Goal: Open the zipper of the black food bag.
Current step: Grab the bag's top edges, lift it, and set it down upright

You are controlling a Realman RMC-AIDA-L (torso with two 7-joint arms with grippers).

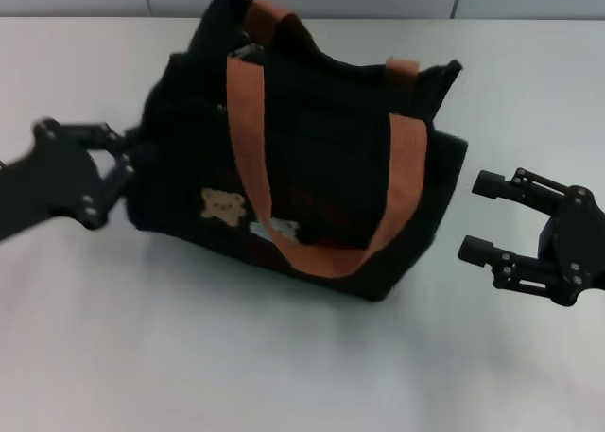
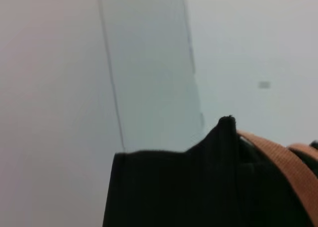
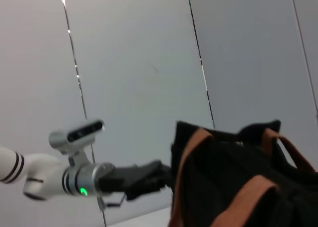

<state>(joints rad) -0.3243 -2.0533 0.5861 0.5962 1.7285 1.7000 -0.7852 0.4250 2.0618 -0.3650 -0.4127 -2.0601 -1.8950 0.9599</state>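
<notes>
Left end effector [image 1: 121, 163] is shown pressed against the left end of the black food bag [image 1: 312, 167], with fabric clenched; the right end effector [image 1: 487, 219] is held released just beside the bag's right end. The bag stands mid-tabletop [image 1: 284, 375], and the zipper [image 1: 250, 51] is glimpsed only at the top far-left corner, under orange handles [image 1: 248, 139]. Slippage or snagging on the handles is judged likely if the soft bag is unbraced; open room lies near and right.

The left gripper [image 1: 132, 163] fingertips vanish against the black food bag [image 1: 312, 167].
</notes>
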